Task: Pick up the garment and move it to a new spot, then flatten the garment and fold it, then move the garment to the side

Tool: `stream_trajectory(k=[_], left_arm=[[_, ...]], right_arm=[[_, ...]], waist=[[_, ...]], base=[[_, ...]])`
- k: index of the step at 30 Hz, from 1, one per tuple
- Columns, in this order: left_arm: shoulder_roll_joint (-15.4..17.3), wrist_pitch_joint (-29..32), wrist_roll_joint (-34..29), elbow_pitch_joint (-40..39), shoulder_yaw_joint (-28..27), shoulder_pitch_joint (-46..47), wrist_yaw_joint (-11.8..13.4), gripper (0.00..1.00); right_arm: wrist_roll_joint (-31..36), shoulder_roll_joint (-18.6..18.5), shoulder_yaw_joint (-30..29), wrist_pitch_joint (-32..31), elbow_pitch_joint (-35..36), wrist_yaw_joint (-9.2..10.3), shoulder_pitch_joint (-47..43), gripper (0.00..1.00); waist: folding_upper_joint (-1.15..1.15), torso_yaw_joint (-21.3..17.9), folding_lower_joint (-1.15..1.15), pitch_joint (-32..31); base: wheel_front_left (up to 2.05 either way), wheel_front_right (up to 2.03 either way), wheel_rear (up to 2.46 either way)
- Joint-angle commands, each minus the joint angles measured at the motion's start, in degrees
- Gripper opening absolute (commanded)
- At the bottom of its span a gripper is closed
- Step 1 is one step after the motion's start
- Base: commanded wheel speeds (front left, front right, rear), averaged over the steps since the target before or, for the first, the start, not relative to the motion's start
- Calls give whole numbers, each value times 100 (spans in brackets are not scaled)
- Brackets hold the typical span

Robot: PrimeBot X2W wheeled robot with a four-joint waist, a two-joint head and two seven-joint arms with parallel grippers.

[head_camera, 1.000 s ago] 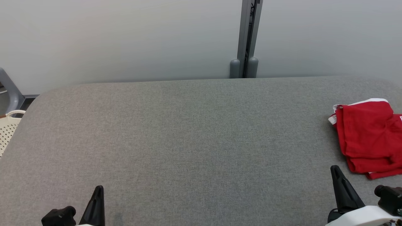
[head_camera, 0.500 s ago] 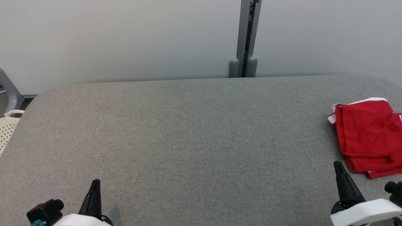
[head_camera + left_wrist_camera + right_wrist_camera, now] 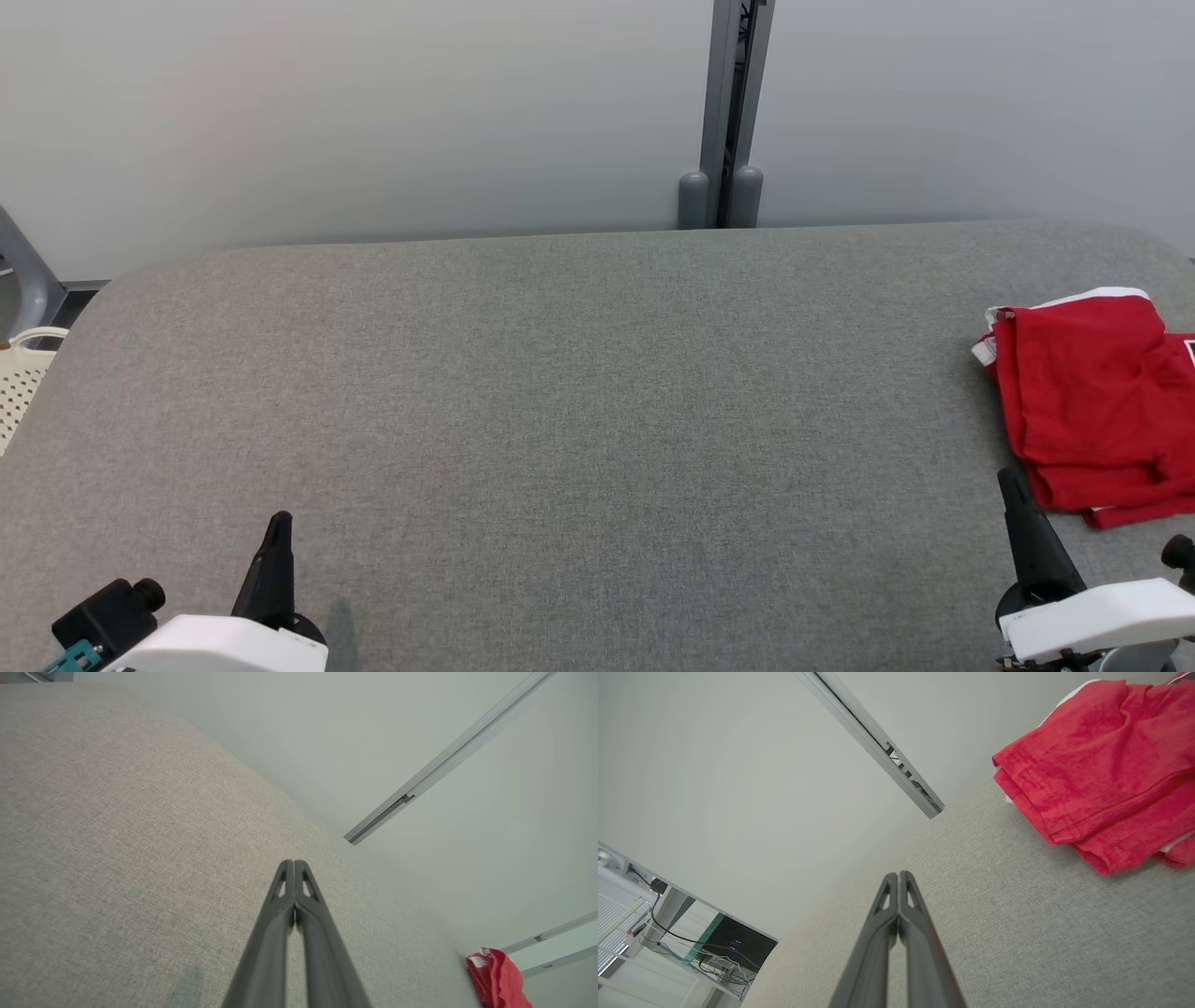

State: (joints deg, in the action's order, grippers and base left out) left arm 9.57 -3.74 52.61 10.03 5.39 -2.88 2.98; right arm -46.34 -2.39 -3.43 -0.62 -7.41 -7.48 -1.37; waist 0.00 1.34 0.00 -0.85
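Head view: left claw [image 3: 279, 521] at 7 o'clock, fingers pressed together, empty. Grey counter [image 3: 597, 392] across centre. Right claw [image 3: 1008, 478] at 4 o'clock, fingers together, empty. Folded red garment [image 3: 1092, 401] lies at 3 o'clock, near counter's edge.

No legible text, brand or number anywhere. Red garment [image 3: 1092, 401] carries a small white patch [image 3: 1190, 353], cut off at the head view's right edge and unreadable. Dark box [image 3: 738, 942] in the right wrist view: too small to tell any lettering.

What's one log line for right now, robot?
garment: folded, far right of table | left gripper: shut, empty | right gripper: shut, empty
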Motion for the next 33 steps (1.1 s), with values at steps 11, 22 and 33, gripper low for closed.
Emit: stream_trajectory(k=[11,22,33], left_arm=[[-86,186,837,28,-259,328,-238,0],[-186,334,1455,97,-427,448,-399,0],[-275,470,2006,161,-578,555,-542,0]], right_arm=[[-966,-71,-74,-121,-83,-2,273,0],[-1671,-78,-111,-209,-190,-2,376,0],[-2303,-84,-147,-291,-293,-2,470,0]], waist=[[0,-19,0,14],[0,-36,0,27],[0,-52,0,40]], base=[[0,0,0],[0,0,0],[0,0,0]])
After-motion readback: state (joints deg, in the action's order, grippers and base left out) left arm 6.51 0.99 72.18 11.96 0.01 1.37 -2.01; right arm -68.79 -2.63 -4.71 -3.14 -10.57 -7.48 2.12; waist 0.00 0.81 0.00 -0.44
